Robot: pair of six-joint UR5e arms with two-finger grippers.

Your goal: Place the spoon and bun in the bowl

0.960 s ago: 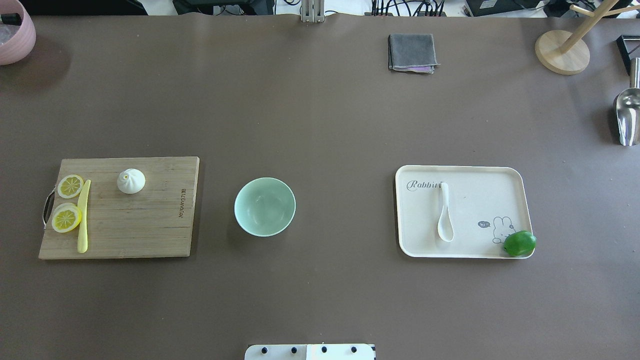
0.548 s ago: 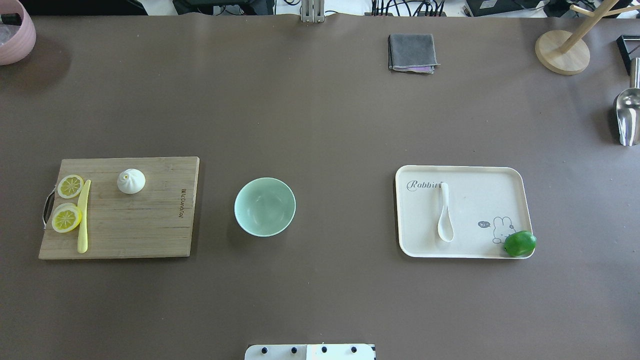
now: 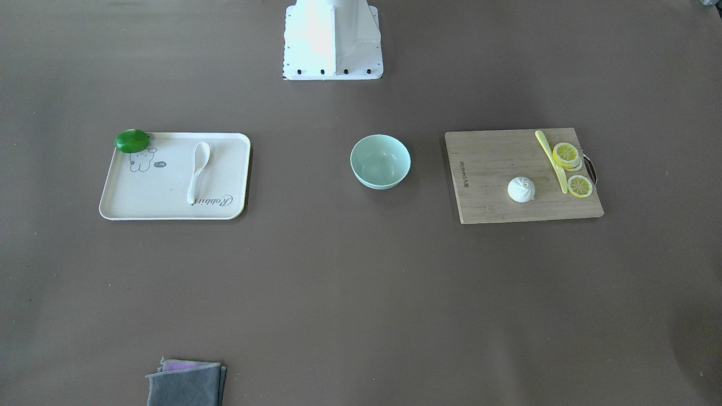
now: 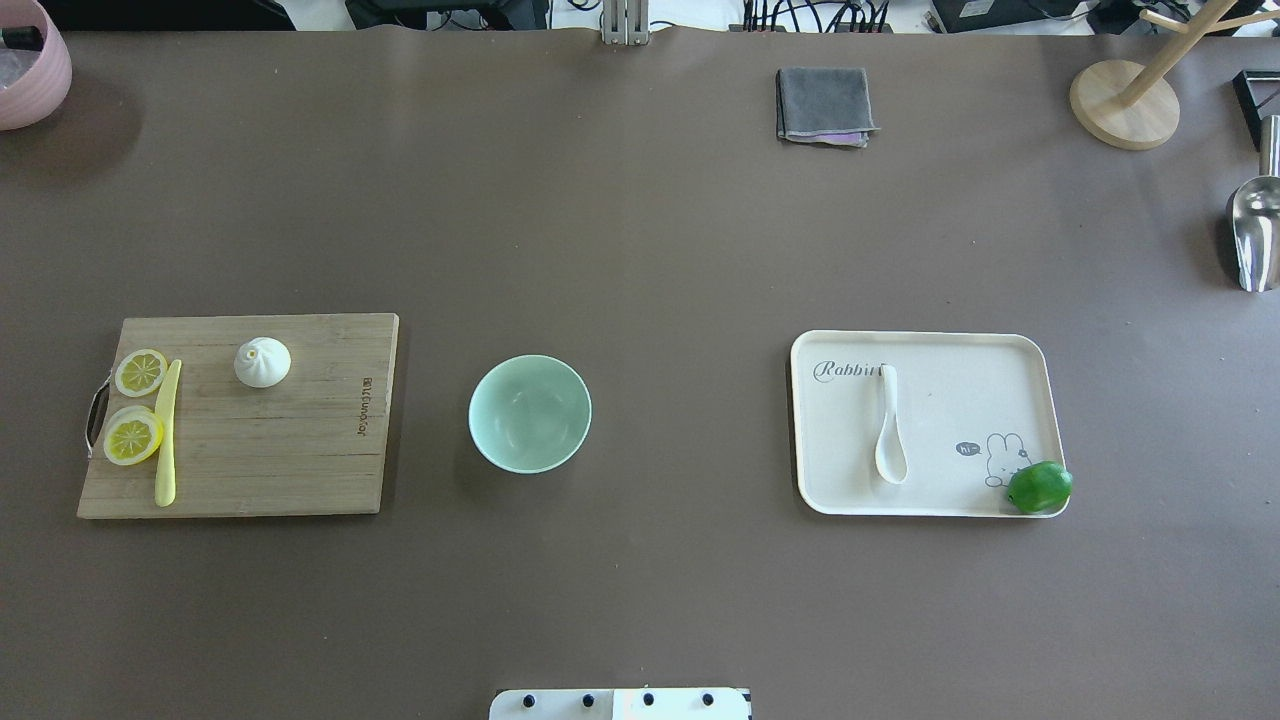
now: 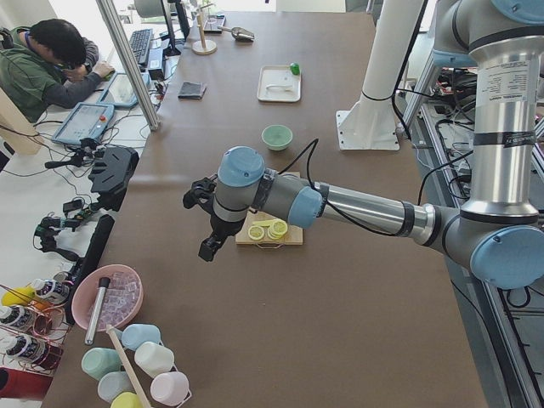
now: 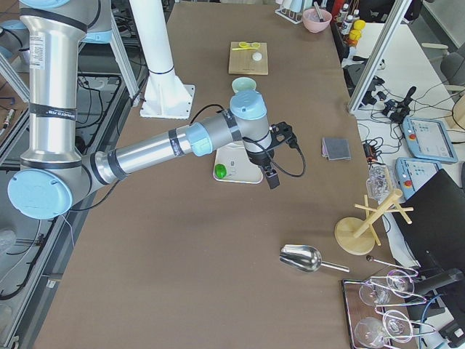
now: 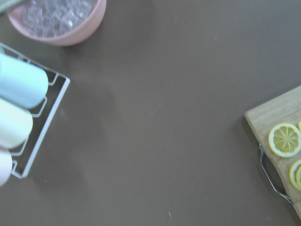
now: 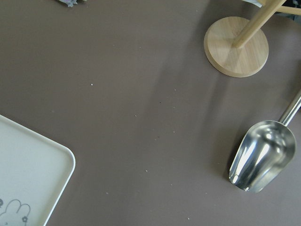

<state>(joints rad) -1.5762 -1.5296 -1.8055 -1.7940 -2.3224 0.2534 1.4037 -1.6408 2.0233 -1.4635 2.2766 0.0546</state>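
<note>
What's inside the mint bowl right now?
Nothing: the bowl is empty, its whole inside visible from overhead. The spoon lies on the tray, the bun on the cutting board.

A matte brown worktop [image 4: 640,250] fills the middle of the room. It is evenly lit, with soft shadows and a pale sheen toward its far end in the left-side view. Along its operators' edge runs a white desk [image 5: 21,183], set off by slanted aluminium posts [image 5: 127,64]. A keyboard [image 5: 141,47] and a blue-grey control pendant [image 5: 85,123] lie on the desk, and a person in a green top [image 5: 38,64] sits there, head bowed. Beyond the opposite edge a grey floor [image 6: 29,320] shows.
</note>
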